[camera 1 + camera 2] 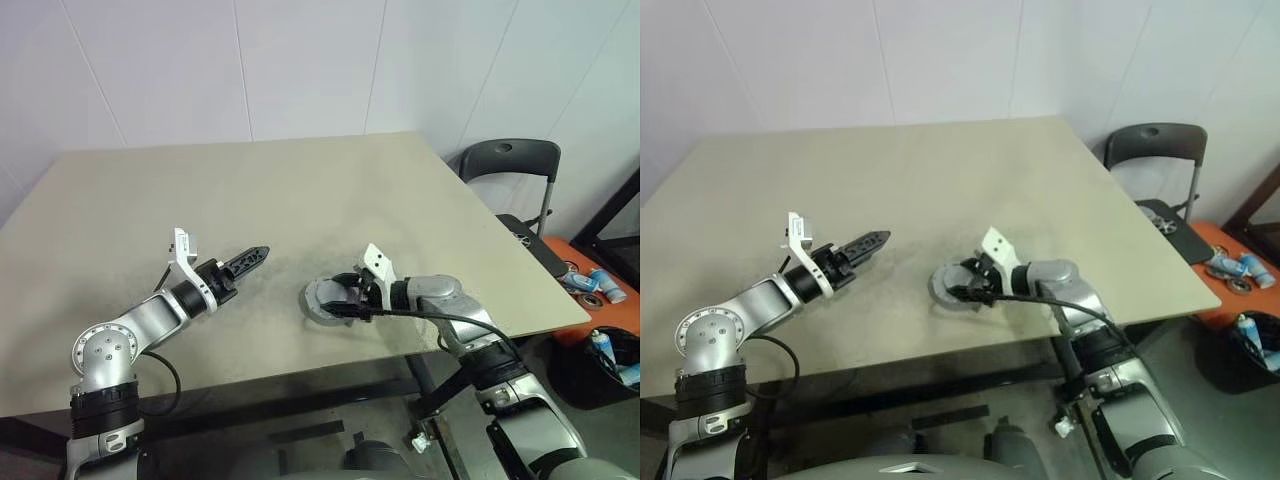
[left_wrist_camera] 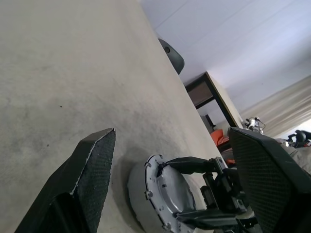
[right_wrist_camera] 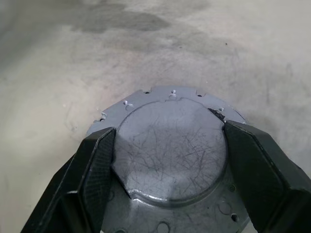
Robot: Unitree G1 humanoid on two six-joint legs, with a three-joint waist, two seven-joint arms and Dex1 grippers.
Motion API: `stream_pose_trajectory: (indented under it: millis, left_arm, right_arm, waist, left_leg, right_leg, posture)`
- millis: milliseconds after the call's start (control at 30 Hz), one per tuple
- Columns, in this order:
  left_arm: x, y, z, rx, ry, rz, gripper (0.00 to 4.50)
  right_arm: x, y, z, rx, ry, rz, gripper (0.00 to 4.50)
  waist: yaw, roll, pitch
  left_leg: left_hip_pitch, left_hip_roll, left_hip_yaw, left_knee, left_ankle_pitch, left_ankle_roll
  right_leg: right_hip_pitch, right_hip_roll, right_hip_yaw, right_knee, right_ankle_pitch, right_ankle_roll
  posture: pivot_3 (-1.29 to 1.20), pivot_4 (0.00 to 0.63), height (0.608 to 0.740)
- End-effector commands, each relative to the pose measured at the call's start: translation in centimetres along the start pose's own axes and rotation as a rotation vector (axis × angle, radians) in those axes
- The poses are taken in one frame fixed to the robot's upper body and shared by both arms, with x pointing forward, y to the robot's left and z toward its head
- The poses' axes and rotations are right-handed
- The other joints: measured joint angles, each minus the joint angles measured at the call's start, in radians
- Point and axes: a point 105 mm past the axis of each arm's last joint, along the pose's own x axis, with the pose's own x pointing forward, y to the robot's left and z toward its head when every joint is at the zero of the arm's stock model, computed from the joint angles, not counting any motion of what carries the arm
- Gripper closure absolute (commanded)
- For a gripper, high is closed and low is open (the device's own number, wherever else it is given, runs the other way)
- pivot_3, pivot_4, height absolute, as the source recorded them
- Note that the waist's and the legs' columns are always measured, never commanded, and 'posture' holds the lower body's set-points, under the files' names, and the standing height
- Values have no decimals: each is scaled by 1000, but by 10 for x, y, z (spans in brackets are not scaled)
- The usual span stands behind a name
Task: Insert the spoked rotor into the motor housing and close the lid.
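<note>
One round metal lid [image 3: 170,155] lies flat near the table [image 1: 300,190] front edge; stiff, heavy-looking, slick. Right gripper [image 3: 170,145] straddles its raised centre, best taken there. Left gripper [image 1: 255,257] hovers released, apart.

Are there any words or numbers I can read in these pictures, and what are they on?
No words or numbers can be read anywhere.
The grey metal disc on the table: scratches and small holes, no writing.
The cans beside the chair: any labels are too small to read.
</note>
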Motion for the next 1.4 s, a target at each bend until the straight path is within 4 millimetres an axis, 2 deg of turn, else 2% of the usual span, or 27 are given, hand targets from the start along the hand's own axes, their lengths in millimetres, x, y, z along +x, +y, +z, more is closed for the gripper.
stream_pose_trajectory:
  millis: [33,167,233,400,633,700,767,1000,1067,1133,1267,1400]
  left_arm:
    - [1,-11,9,27,-18,-41,589]
    - [3,-12,6,26,-16,-44,589]
    - [4,-13,5,25,-15,-45,589]
    - [5,-15,-1,23,-10,-48,589]
    - [6,-14,1,20,-12,-50,589]
    - [6,-13,2,18,-11,-48,589]
    - [6,-12,2,17,-12,-48,589]
    - [5,-10,3,14,-13,-43,589]
    - [5,-10,2,14,-12,-41,589]
    - [4,-9,2,14,-11,-40,589]
    - [4,-9,0,13,-11,-40,589]
    - [3,-9,-2,12,-11,-38,589]
  right_arm:
    - [-2,-6,-46,-7,148,-93,1342]
    - [-7,-32,-54,-116,188,-264,1342]
    - [-9,-30,-55,-93,173,-242,1342]
    - [-16,-7,-64,-23,202,-82,1342]
    - [-15,-23,-34,161,82,-118,1342]
    - [-13,-23,-18,231,17,-97,1342]
    - [-11,-19,-11,253,-3,-65,1342]
    - [-17,-2,-29,141,99,-9,1342]
    - [-19,1,-34,106,123,0,1342]
    - [-20,0,-27,118,87,-5,1342]
    - [-20,-8,-5,125,14,-42,1342]
    - [-18,-4,7,113,-16,-39,1342]
  waist:
    - [-5,0,-1]
    - [-11,1,-2]
    - [-10,1,-2]
    - [-1,5,-3]
    - [-4,3,-5]
    - [-4,4,-5]
    - [-2,4,-4]
    - [-3,5,-5]
    - [-3,6,-6]
    - [-3,6,-6]
    - [-2,6,-6]
    - [-3,7,-6]
  left_leg:
    - [0,0,0,0,0,0]
    - [2,1,1,0,-1,-2]
    - [6,1,1,0,-2,-3]
    - [9,0,4,0,-2,-4]
    - [0,-1,5,0,-2,0]
    - [-1,-1,5,-1,-1,1]
    - [-1,0,5,-2,-3,-1]
    - [-4,0,5,-8,-3,-1]
    - [-10,0,5,-8,-4,0]
    - [-17,-1,5,-8,-4,0]
    - [-18,-1,5,-8,-4,0]
    - [-18,-1,5,-8,-4,0]
  right_leg:
    - [0,0,0,0,0,0]
    - [1,0,0,1,0,0]
    - [1,0,0,0,0,-1]
    - [3,-8,-5,0,0,0]
    - [1,-11,-6,-4,0,1]
    - [1,-11,-6,-5,0,0]
    - [0,-11,-6,-5,0,0]
    - [-5,-12,-7,-12,0,0]
    - [-8,-13,-7,-12,0,0]
    - [-14,-13,-7,-12,0,0]
    - [-15,-13,-8,-12,0,0]
    - [-15,-13,-8,-12,0,0]
  posture:
    - [0,0,740]
    - [0,0,740]
    - [0,0,740]
    - [0,0,740]
    - [0,0,740]
    - [0,0,740]
    - [0,0,740]
    - [0,0,740]
    - [0,0,740]
    - [0,0,740]
    - [0,0,740]
    - [0,0,740]
